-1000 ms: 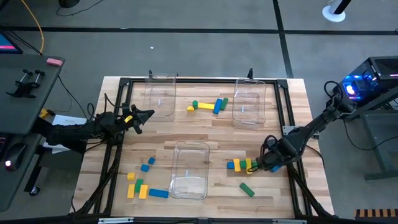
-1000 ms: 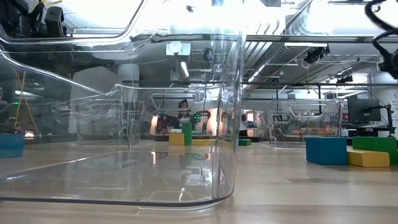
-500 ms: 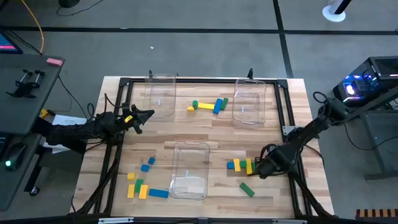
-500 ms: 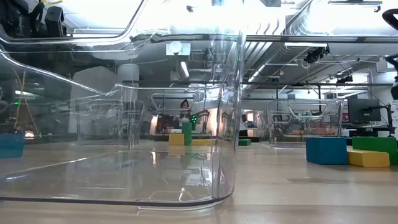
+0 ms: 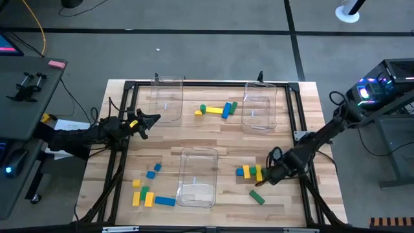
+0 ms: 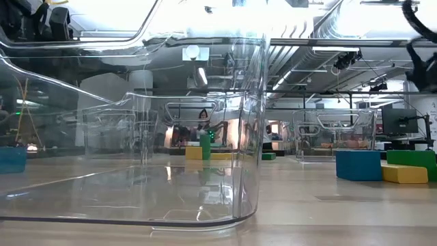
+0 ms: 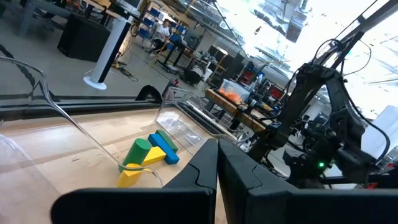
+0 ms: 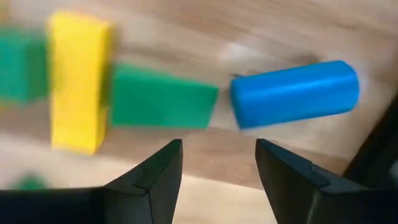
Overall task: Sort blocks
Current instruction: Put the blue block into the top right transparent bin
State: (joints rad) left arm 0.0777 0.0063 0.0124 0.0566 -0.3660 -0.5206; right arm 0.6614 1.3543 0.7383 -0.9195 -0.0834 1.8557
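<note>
Right end effector point(image 5: 267, 177) has dropped lower over the blocks point(image 5: 252, 171) near the tabletop's point(image 5: 213, 137) right edge, fingers apart, holding nothing. Left end effector point(image 5: 155, 118) idle, closed. Pick appears imminent.

I work in a robotics lab: my wooden surface point(image 5: 213, 136) stands on grey floor point(image 5: 194, 39), with exposed ceiling ducts point(image 6: 321, 27), monitors point(image 6: 399, 121) and other workbenches point(image 7: 236, 99) beyond.
</note>
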